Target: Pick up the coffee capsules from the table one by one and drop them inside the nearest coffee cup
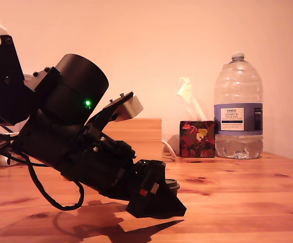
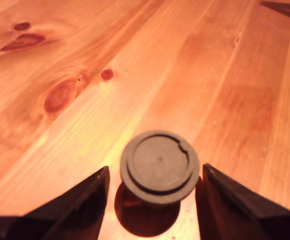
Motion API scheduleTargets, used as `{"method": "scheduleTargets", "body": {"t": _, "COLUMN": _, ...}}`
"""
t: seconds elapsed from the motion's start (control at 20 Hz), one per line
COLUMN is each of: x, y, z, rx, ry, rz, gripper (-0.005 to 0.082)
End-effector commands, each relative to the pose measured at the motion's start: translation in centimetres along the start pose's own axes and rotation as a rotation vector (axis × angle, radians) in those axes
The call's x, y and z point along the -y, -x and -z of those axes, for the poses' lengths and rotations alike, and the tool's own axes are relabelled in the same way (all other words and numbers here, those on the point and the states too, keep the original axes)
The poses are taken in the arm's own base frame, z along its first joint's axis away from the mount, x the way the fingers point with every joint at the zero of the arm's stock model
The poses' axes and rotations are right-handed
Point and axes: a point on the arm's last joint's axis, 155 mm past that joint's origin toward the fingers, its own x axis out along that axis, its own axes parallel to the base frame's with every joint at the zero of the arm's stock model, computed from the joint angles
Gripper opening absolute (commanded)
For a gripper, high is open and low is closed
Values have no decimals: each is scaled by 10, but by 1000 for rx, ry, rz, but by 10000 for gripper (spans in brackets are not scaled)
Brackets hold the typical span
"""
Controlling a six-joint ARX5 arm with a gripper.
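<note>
Exterior view: black arm angled down from the left toward the near middle of the pine bench (image 1: 247,197), green light lit on its round housing, hand (image 1: 161,202) low over the boards with its shadow just beneath. Dark flat rim of the coffee capsule (image 1: 172,184) just visible past the hand's far edge, close over the bench. Farther back, a plain pale wooden box (image 1: 141,136) in the middle, a floral red tissue box (image 1: 197,138) to its right with a tissue sticking up, and a large clear water bottle (image 1: 238,109) at the far right with a blue label. No way to tell from here whether the hand is spread. Wrist view: hand (image 2: 152,185) spread, two dark fingers (image 2: 79,205) either side of the coffee capsule (image 2: 159,167), a gap on one side, the other finger very near the rim, contact unclear. Capsule upright on the bench (image 2: 134,75), flat round face toward the camera, its shadow on the wood beside it. Dark knots in the grain farther off.
</note>
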Motion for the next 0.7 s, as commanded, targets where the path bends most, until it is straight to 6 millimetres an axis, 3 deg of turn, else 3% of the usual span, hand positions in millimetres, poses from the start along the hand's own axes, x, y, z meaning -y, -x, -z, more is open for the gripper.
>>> {"method": "scheduleTargets", "body": {"t": 0.0, "x": 2, "y": -4, "z": 16, "rx": -36, "ry": 2, "rz": 5, "gripper": 455}}
{"method": "scheduleTargets", "body": {"t": 0.2, "x": 2, "y": -3, "z": 17, "rx": -42, "ry": 4, "rz": 6, "gripper": 325}}
{"method": "scheduleTargets", "body": {"t": 0.4, "x": 2, "y": -3, "z": 19, "rx": -48, "ry": 7, "rz": 6, "gripper": 110}}
{"method": "scheduleTargets", "body": {"t": 0.65, "x": 2, "y": 6, "z": 10, "rx": -52, "ry": 36, "rz": 2, "gripper": 89}}
